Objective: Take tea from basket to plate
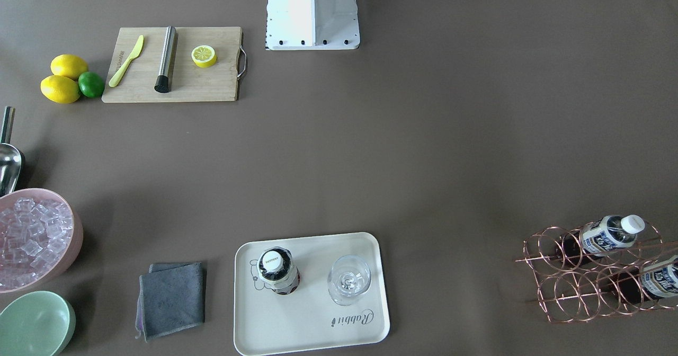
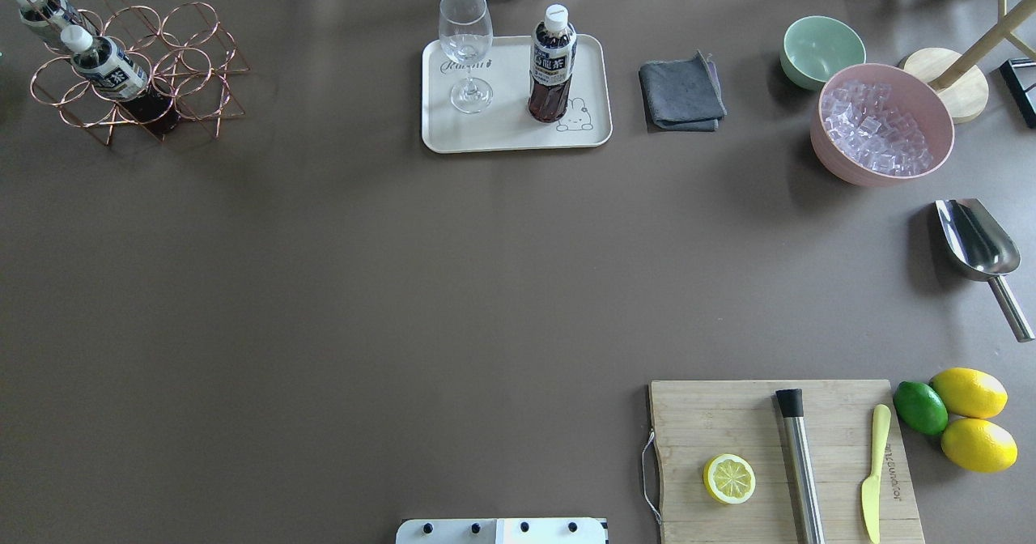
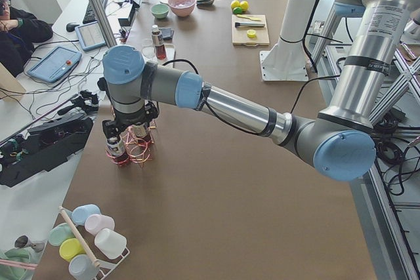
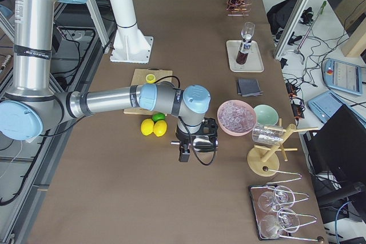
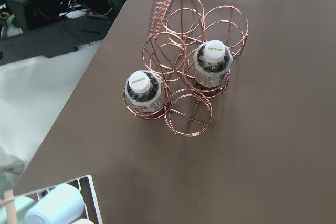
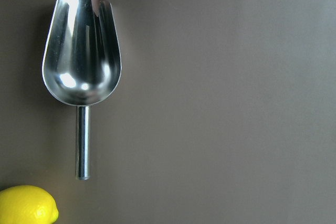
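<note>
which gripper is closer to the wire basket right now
Left. The left gripper hangs just above the basket, looking down on its two bottles. The right gripper is far off on the robot's other side, above the metal scoop.

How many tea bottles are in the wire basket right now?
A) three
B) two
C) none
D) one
B: the left wrist view shows a tea bottle in one cell and a second bottle in another cell of the basket. The third bottle stands on the plate.
</note>
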